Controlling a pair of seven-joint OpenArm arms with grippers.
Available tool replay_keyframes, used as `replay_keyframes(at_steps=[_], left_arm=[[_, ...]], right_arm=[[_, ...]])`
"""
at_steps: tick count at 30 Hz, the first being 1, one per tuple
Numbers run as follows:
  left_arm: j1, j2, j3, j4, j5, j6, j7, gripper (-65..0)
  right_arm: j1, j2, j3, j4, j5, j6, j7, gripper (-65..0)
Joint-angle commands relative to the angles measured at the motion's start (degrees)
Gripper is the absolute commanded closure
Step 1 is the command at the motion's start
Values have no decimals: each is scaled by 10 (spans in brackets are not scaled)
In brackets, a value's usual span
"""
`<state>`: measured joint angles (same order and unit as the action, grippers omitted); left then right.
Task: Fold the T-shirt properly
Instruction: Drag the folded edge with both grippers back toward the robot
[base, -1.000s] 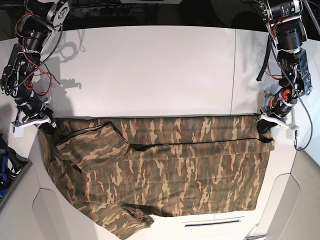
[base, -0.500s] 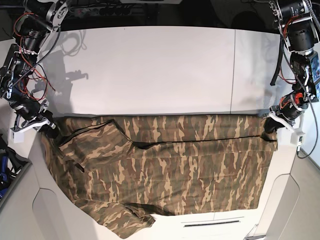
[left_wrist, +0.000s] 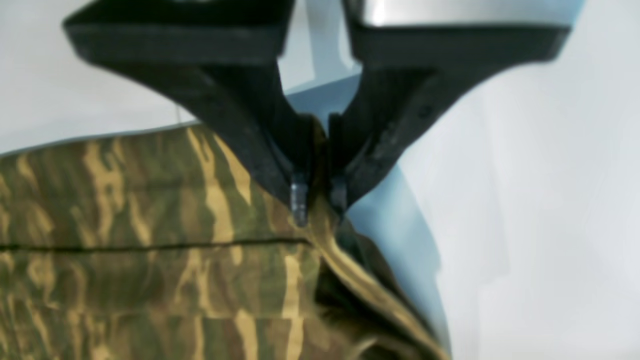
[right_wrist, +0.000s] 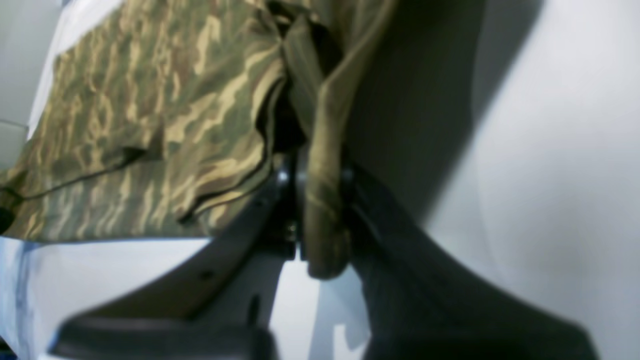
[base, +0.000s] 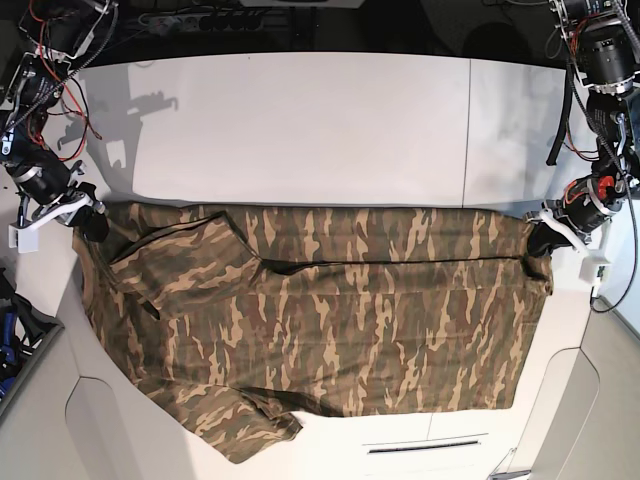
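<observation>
In the base view, the T-shirt (base: 320, 320) is lying spread across the near half of the white table (base: 300, 130), its lower hem lying short of the near edge. The left gripper (base: 543, 238) is pinching the cloth's far corner by the table's right edge, and the right gripper (base: 92, 225) is doing likewise by the left edge.

In the left wrist view, the black fingers (left_wrist: 300, 192) are clamping a fold of camouflage cloth (somewhat blurred).

In the right wrist view, the fingers (right_wrist: 285, 177) are squeezing a bunched strip of fabric.

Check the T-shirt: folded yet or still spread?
Partly folded: the T-shirt lies wide across the table, its far edge doubled over in a strip, both grippers pinching its far corners.
</observation>
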<state>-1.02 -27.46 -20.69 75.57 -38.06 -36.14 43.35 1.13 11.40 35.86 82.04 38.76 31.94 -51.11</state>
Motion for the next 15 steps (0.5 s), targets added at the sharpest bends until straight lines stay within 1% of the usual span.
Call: replay_keyframes(at_steps=[1,6,10,15], left_arm=[[2,-12,-5,21,-19,-7,-10,0],[60,-11,-16,88,-23,-7,-10,0],[107,-11,-45,143,-24,-5,-6,0],[162,-10,-82,199,-24,-5,-5,0]], right_arm=[[-2,12,2,16,23,4,10,0],[-48,31,5,35,50,5,-1,0],[-80,41,16,54,80,5,-25,0],[-118,47,30,73,103,5,-32,0]])
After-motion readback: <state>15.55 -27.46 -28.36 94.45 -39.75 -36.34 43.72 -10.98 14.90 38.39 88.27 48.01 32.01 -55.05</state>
